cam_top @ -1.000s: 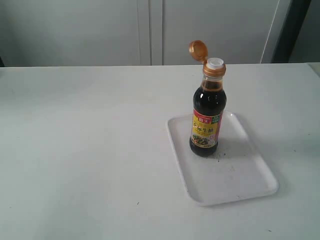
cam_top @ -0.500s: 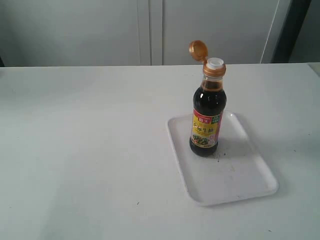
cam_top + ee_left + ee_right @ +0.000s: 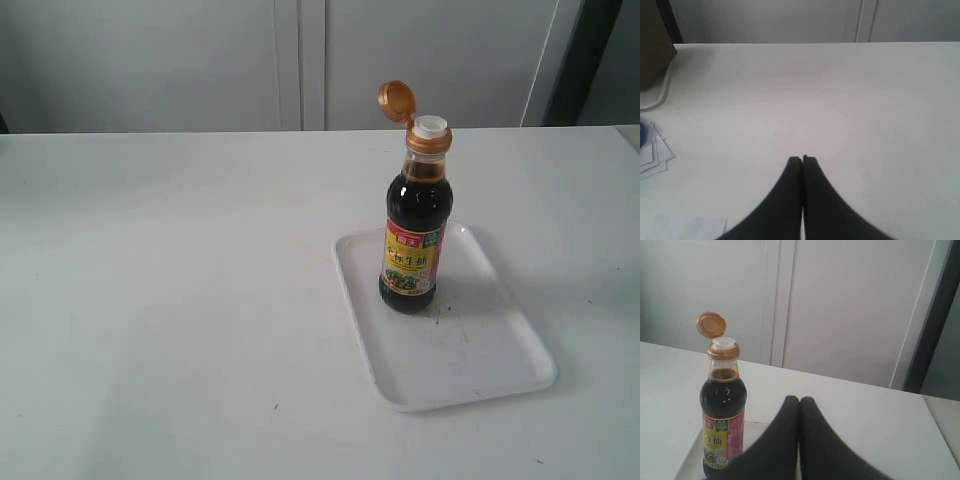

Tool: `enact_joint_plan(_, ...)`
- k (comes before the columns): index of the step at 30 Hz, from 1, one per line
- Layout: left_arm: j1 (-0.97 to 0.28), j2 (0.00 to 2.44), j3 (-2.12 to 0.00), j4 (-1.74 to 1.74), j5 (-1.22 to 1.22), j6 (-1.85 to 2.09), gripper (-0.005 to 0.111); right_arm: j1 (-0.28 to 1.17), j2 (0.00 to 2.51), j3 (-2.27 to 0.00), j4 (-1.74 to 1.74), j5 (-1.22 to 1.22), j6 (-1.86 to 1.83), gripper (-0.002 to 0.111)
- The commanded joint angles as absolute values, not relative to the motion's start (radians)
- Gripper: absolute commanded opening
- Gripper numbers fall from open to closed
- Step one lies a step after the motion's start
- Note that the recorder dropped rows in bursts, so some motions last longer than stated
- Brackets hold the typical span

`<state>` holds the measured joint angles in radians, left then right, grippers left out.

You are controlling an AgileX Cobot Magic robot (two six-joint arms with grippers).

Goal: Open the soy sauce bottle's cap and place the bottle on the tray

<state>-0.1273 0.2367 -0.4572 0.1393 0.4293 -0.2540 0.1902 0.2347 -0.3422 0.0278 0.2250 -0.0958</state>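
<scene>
Spanning the exterior view, the table (image 3: 170,300) carries the tray (image 3: 480,370) with the soy sauce bottle (image 3: 412,240) upright on it, cap (image 3: 396,100) flipped open. Only wrist views show the left gripper (image 3: 802,160) and right gripper (image 3: 799,401), each closed, empty.

Plain white matte table top (image 3: 180,300) fills most of the exterior view, a few tiny dark specks near its front edge. Behind the far edge, pale grey cabinet doors (image 3: 150,60) with vertical seams; dark vertical strip (image 3: 580,60) past the far right corner. Left wrist view: loose white paper sheets (image 3: 652,155) lie at one table edge, a small blue item (image 3: 642,134) on them, mostly cut off. A dark brown boxy object (image 3: 655,45) near a table corner, with a white curved rim (image 3: 657,95) beneath it.
</scene>
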Motion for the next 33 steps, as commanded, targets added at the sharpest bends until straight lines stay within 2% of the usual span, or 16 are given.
enact_joint_plan(1,-0.122,0.230,-0.450,0.133,0.433,-0.255,0.001,0.190,0.228,-0.337,0.032,0.221,-0.092,0.000)
enact_joint_plan(9,-0.122,0.192,-0.426,0.128,0.434,-0.149,0.001,0.190,0.228,-0.337,0.032,0.221,-0.092,0.000)
enact_joint_plan(17,-0.122,0.082,-0.309,0.107,0.411,-0.096,0.001,0.190,0.228,-0.337,0.032,0.221,-0.092,0.000)
enact_joint_plan(27,-0.119,0.056,-0.174,0.064,0.307,-0.096,0.001,0.190,0.228,-0.337,0.035,0.221,-0.092,0.000)
enact_joint_plan(33,-0.031,0.003,-0.123,0.008,0.304,-0.067,0.001,0.190,0.228,-0.337,0.033,0.221,-0.092,0.000)
